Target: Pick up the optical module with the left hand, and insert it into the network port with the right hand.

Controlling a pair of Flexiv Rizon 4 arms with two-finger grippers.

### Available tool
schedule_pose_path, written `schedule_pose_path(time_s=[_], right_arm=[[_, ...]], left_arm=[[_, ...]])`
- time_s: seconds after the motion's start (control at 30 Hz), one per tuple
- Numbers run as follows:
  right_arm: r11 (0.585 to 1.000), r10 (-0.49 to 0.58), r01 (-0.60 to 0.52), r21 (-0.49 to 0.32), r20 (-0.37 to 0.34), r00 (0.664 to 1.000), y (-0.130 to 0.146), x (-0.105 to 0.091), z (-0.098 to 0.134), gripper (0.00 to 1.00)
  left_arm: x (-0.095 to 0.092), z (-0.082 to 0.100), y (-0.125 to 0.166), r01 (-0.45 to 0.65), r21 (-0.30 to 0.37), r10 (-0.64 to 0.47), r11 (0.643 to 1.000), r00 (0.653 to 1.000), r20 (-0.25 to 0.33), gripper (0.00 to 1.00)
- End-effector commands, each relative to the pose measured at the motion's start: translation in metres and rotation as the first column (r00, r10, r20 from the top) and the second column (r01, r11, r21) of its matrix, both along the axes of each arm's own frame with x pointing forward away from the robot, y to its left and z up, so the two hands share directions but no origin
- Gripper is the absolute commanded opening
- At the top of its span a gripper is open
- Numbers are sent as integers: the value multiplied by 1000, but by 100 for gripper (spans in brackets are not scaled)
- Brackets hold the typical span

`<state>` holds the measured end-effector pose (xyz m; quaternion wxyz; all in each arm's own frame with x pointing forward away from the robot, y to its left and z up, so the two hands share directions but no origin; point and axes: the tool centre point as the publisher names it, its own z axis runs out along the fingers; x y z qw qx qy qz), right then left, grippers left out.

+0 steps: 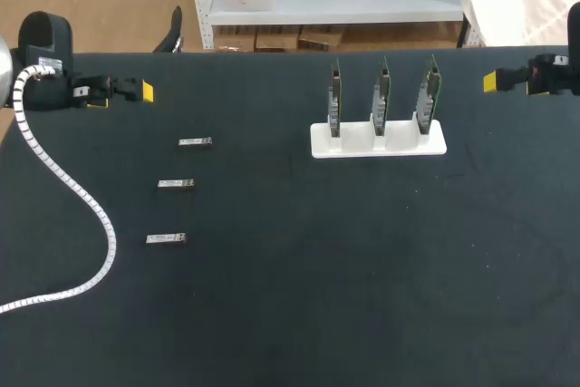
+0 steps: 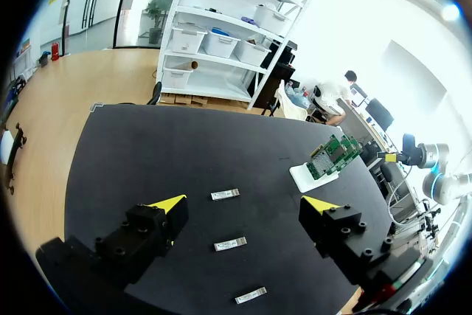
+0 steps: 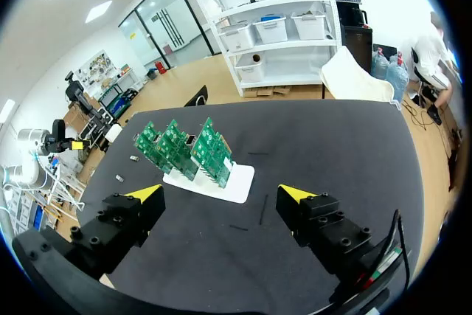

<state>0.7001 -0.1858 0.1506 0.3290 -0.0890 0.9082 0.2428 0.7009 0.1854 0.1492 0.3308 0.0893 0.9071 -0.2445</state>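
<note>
On the cards (image 3: 210, 149), ports are too small to discern. Optical modules (image 2: 230, 244) lie ahead of the wide-open left end effector (image 2: 243, 204); the right end effector (image 3: 221, 193) is equally wide.

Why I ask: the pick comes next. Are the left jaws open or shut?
Open: the left gripper shows yellow tips wide apart, gripping nothing.

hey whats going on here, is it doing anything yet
Nothing is being handled yet. The left gripper and right gripper sit open at the back corners of the black table, holding nothing. Three small silver optical modules lie in a column on its left side, untouched. A white stand with three upright green circuit boards stands toward the right.
</note>
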Motion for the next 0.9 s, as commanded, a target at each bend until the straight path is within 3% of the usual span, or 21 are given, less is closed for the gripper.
schedule_pose_path(time_s=[0.03, 0.57, 0.67, 0.77, 0.87, 0.9], right_arm=[[1000, -3, 3, -2, 0, 1000, 1, -1, 0, 100], [1000, -3, 3, -2, 0, 1000, 1, -1, 0, 100], [1000, -3, 3, -2, 0, 1000, 1, -1, 0, 100], [1000, -3, 3, -2, 0, 1000, 1, -1, 0, 100], [1000, -3, 3, -2, 0, 1000, 1, -1, 0, 100], [1000, -3, 3, -2, 0, 1000, 1, -1, 0, 100]], left_arm=[[0, 1, 0, -2, 2, 2, 1000, 1000, -2, 100], [0, 1, 0, -2, 2, 2, 1000, 1000, -2, 100], [2, 0, 1, 46, 81, -48, 996, 999, 17, 100], [8, -5, 5, 143, 159, -143, 977, 990, -13, 100], [15, -9, 10, 287, 282, -297, 915, 955, -6, 100], [16, -10, 10, 306, 294, -321, 906, 947, 4, 100]])
